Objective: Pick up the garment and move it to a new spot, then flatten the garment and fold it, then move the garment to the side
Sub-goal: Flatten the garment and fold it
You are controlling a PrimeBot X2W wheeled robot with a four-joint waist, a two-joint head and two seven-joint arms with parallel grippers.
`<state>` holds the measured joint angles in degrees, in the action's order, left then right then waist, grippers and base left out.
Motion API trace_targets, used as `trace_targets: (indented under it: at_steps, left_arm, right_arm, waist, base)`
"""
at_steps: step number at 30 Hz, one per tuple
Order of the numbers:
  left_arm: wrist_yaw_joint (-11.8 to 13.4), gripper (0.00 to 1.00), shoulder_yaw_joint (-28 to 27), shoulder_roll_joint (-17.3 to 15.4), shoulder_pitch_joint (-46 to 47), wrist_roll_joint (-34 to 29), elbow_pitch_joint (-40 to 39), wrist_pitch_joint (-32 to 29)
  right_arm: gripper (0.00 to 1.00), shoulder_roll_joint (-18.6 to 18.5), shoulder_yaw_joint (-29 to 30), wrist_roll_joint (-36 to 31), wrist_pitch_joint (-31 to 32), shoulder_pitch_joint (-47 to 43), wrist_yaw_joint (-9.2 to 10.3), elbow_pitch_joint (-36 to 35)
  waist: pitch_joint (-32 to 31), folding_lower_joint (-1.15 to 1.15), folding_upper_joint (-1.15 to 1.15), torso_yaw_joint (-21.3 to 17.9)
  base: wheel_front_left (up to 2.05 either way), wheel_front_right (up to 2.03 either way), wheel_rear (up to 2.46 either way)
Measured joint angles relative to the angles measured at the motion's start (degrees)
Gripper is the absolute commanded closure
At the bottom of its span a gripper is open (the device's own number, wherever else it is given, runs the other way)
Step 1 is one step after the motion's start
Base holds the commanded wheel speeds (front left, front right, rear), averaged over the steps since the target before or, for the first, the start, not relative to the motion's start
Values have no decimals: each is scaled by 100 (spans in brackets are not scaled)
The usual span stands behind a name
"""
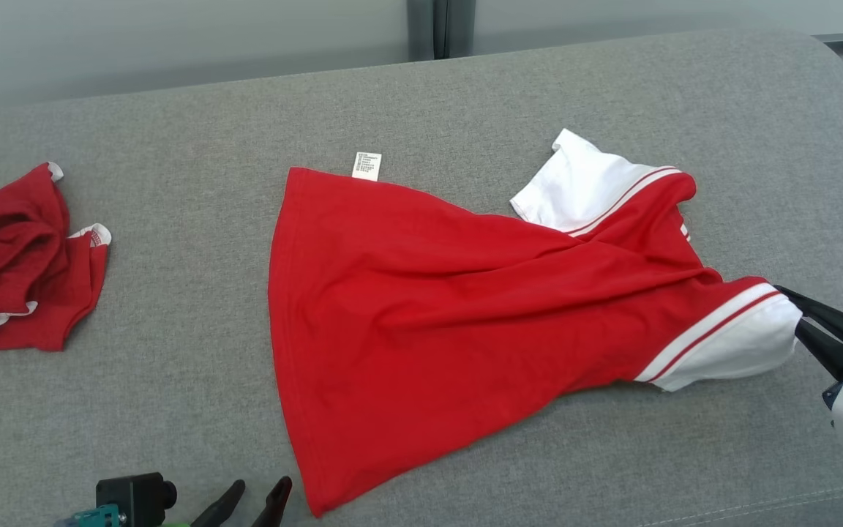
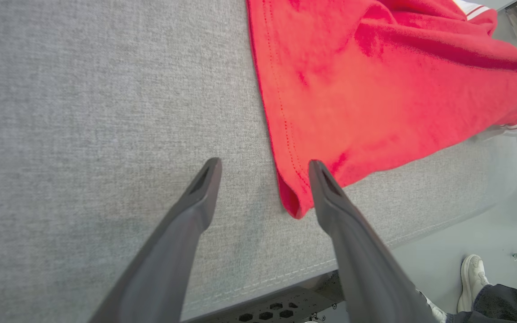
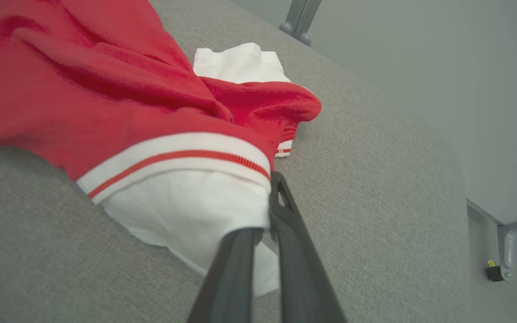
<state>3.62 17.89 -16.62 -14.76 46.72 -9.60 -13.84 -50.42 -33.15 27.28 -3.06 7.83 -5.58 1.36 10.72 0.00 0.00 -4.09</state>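
A white care label (image 1: pixel 366 165) sticks out from the hem of the red garment (image 1: pixel 421 322), just above the centre of the head view. It carries several lines of dark print, too small to read. Nothing else legible shows.

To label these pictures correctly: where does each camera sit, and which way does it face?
Head view: on the head, facing forward and down at the red shirt on the grey surface; left gripper below, right gripper at right.
Left wrist view: on the left wrist, facing along its open fingers to the shirt's hem corner.
Right wrist view: on the right wrist, facing along its shut fingers, clamped on the white sleeve.
Shared: head and right wrist views show that gripped sleeve.
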Motion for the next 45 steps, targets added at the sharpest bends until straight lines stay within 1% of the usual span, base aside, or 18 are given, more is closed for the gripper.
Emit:
trace_targets:
  at_steps: [2,5,6,7,8,13,15,17,20,26,31,35,37,39,41,42,43,45]
  left_arm:
    - [-1,0,49,0,1,0,-13,-9]
    - [-1,0,69,10,1,0,-13,-9]
    - [-1,0,67,12,1,0,-14,-9]
    - [-1,0,67,22,1,0,-14,-9]
    - [-1,0,69,33,1,0,-13,-9]
    - [-1,0,38,52,1,0,-15,-3]
    - [-1,0,24,49,3,0,-12,1]
    - [0,0,-46,47,2,0,-12,32]
    - [0,0,-82,31,2,0,-13,52]
    - [2,0,-110,14,2,0,-26,63]
    - [5,0,-108,-29,2,-1,-54,77]
    - [44,0,-74,-36,12,-2,-101,43]
    - [44,0,-46,-46,22,-3,-112,23]
    - [44,0,-23,-46,37,-4,-120,16]
    - [44,0,-5,-46,103,-4,-126,-4]
    - [44,0,-4,-44,135,-4,-129,-7]
    - [44,0,-8,-35,157,-4,-127,-5]
    - [44,0,8,-33,169,-4,-102,-9]
  right_arm:
    - [100,-124,-31,155,316,-36,-47,-9]
    - [100,-169,-166,538,793,-293,-58,121]
    - [83,-155,-213,567,835,-408,-63,157]
    - [47,-111,-213,593,843,-487,-63,186]
    - [0,-58,-215,654,875,-515,-63,207]
    - [0,88,-144,926,1062,-605,-29,229]
    - [0,113,-91,1089,1179,-723,116,311]
    - [0,96,-93,1155,1279,-853,137,367]
    - [0,107,-83,1188,1262,-965,209,357]
    - [0,266,-38,1203,998,-1063,265,171]
    - [0,357,-110,1202,935,-1202,272,187]
    - [0,398,-118,1128,847,-1203,325,287]
    - [16,472,-102,1118,771,-1204,379,357]
    - [22,522,-102,1132,757,-1204,400,397]
    - [31,608,-110,1145,715,-1204,413,476]
    - [39,656,-114,1162,710,-1203,412,512]
    - [50,703,-119,1162,705,-1203,412,544]
    - [55,801,-132,1180,703,-1198,411,623]
  waist:
    - [-2,0,0,-1]
    - [26,0,0,31]
    - [43,0,0,41]
    - [62,0,0,50]
    - [82,0,0,59]
    - [186,0,0,89]
    - [204,0,0,82]
    - [204,0,0,55]
    - [205,0,0,-9]
    - [180,0,0,-156]
    - [162,0,0,-268]
    - [210,0,0,-294]
    - [226,0,0,-284]
    - [237,0,0,-271]
    - [259,0,0,-236]
    - [269,0,0,-214]
    - [278,0,0,-191]
    - [294,0,0,-145]
  base:
    - [0,0,0]
    - [0,0,0]
    - [0,0,0]
    - [0,0,0]
    - [0,0,0]
    - [0,0,0]
    - [0,0,0]
    - [0,0,0]
    - [0,0,0]
    - [0,0,0]
    - [0,0,0]
    - [0,0,0]
    - [0,0,0]
    - [0,0,0]
    - [0,0,0]
    - [0,0,0]
    - [0,0,0]
    - [0,0,0]
